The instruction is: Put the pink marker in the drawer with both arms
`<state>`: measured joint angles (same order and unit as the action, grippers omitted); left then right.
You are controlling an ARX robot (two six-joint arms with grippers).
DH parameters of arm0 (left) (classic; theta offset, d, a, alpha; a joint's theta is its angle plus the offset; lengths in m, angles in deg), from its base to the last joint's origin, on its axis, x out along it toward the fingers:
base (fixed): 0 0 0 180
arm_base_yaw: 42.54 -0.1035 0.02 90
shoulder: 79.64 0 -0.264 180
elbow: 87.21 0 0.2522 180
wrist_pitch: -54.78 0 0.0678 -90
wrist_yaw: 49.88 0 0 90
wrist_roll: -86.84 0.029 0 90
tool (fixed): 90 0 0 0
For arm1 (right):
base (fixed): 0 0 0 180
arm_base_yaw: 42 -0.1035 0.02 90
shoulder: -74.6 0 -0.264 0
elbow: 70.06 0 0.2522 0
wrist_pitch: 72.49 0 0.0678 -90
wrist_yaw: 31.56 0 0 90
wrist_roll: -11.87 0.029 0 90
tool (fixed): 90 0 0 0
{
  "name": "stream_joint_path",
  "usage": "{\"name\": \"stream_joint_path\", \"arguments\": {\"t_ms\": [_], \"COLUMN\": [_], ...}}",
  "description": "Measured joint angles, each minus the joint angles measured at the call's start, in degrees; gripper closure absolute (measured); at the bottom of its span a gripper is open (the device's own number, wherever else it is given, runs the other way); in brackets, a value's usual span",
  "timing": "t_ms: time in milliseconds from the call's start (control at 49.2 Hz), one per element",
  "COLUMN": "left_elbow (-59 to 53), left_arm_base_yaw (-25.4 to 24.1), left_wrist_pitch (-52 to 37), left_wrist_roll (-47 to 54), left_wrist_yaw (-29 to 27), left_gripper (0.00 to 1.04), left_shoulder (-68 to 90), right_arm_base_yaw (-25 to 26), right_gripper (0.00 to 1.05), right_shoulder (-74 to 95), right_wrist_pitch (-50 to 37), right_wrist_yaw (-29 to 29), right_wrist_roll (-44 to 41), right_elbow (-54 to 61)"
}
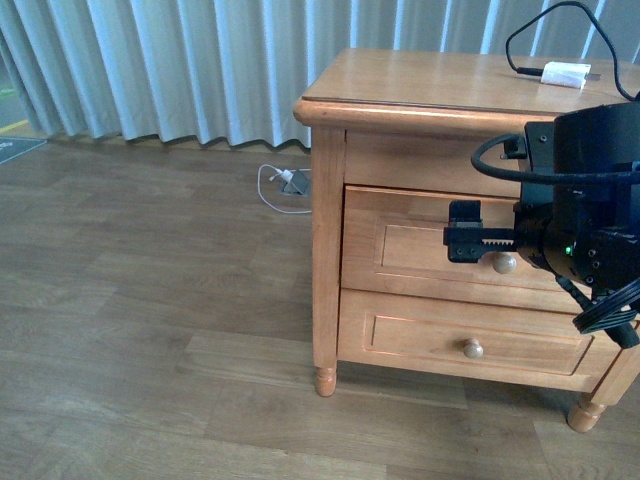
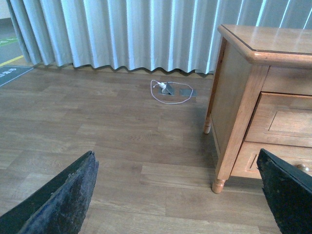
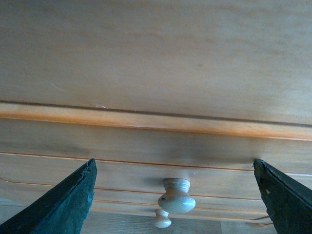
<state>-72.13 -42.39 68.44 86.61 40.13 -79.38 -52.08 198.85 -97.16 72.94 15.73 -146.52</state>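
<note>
Soft even daylight, sharp, faint glare

light-wood nightstand (image 1: 325, 250) stands on a brown wood-plank floor (image 1: 130, 300), on turned feet. its top carries a white charger block (image 1: 566, 75) with a black cable (image 1: 530, 30) looping up from it, near the far right edge. shallow lower drawer (image 1: 420, 335) with a small round knob (image 1: 473, 348), closed. pale pleated curtain (image 1: 170, 60) hangs to the floor behind. on the floor near the curtain hem, a grey floor socket (image 2: 170, 89) with a white cord (image 2: 158, 95) coiled around it.
</note>
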Motion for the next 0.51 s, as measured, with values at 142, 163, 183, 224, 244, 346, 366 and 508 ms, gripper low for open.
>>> {"name": "stream_joint_path", "arguments": {"t_ms": [142,163,183,224,244,346,366,508], "left_elbow": [0.00,0.00,0.00,0.00,0.00,0.00,0.00,0.00], "left_arm_base_yaw": [0.00,0.00,0.00,0.00,0.00,0.00,0.00,0.00], "left_wrist_pitch": [0.00,0.00,0.00,0.00,0.00,0.00,0.00,0.00], "left_wrist_roll": [0.00,0.00,0.00,0.00,0.00,-0.02,0.00,0.00], "left_wrist_yaw": [0.00,0.00,0.00,0.00,0.00,0.00,0.00,0.00], "left_gripper": [0.06,0.06,0.06,0.06,0.06,0.06,0.06,0.06], "left_shoulder": [0.00,0.00,0.00,0.00,0.00,0.00,0.00,0.00], "right_arm_base_yaw": [0.72,0.85,0.96,1.14,1.22,1.31,1.31,1.33], "right_gripper": [0.08,0.08,0.08,0.08,0.08,0.08,0.08,0.08], "right_shoulder": [1.31,1.40,1.40,1.42,1.42,1.42,1.42,1.42], "right_wrist_pitch": [-1.31,-1.49,-1.60,-1.73,-1.86,-2.34,-2.34,-2.32], "right_wrist_yaw": [-0.09,-0.04,-0.04,-0.04,-0.04,-0.02,-0.04,-0.28], "right_wrist_roll": [-0.11,-0.09,-0.11,-0.07,0.00,0.11,0.15,0.55], "right_elbow": [-0.70,-0.70,-0.70,-0.70,-0.70,-0.70,-0.70,-0.70]}}
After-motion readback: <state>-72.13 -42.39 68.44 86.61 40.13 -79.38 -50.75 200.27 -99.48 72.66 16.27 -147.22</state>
